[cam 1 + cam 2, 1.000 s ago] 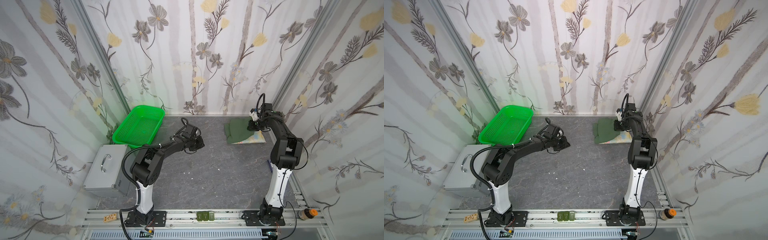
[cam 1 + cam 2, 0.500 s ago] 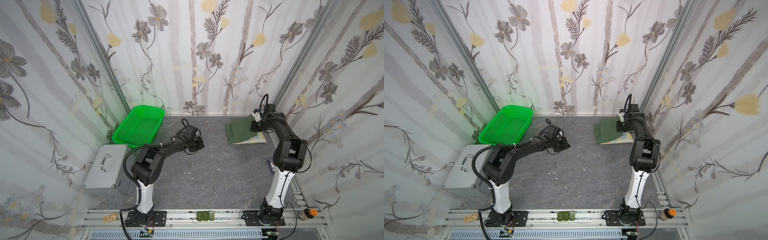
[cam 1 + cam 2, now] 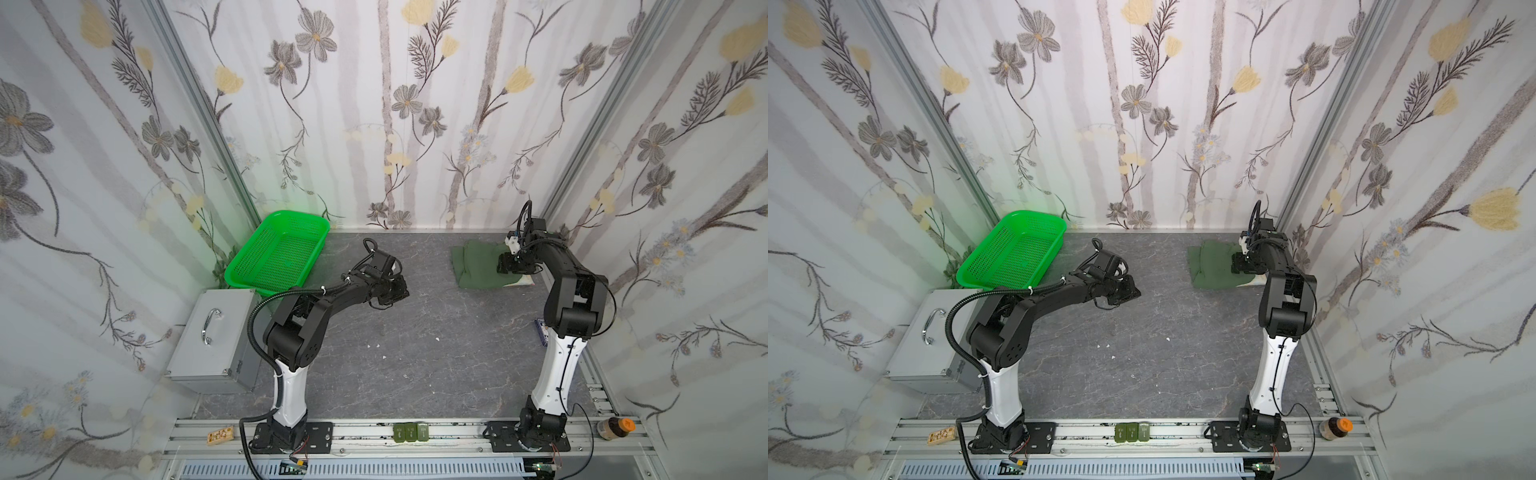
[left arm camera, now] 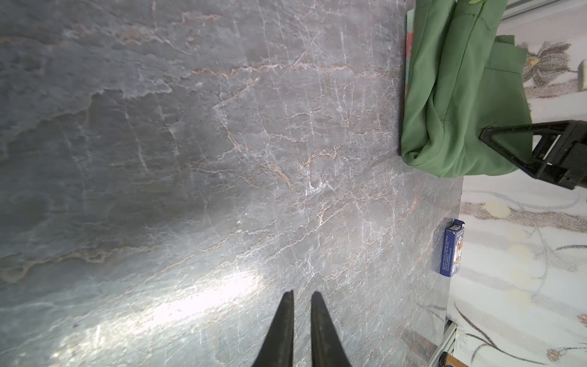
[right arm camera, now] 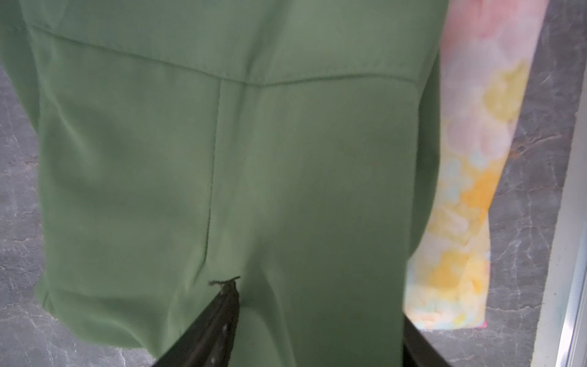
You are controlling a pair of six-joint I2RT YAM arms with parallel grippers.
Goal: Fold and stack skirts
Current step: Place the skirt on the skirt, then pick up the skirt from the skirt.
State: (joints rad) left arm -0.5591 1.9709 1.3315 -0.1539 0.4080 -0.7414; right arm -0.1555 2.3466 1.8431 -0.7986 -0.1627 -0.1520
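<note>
The dark green skirt [image 3: 478, 266] [image 3: 1212, 266] lies folded at the back right of the table. It rests on top of the pale floral skirt [image 3: 523, 282] [image 5: 476, 159], which shows only as a strip along one edge. My right gripper [image 3: 510, 266] [image 5: 317, 302] is low over the green skirt [image 5: 286, 159], open, its fingers spread wide on the cloth. My left gripper [image 3: 397, 291] [image 4: 300, 294] hovers over bare table near the middle, shut with nothing in it. In the left wrist view the green skirt [image 4: 460, 95] lies far ahead.
A bright green mesh basket [image 3: 278, 257] stands at the back left, with a metal case [image 3: 212, 332] in front of it. A small blue box [image 3: 541, 332] [image 4: 451, 251] lies at the right edge of the table. A bottle [image 3: 615, 428] sits on the front rail.
My right gripper has opened over the green skirt, which now lies loose on the floral one. The left arm has stayed where it was.
</note>
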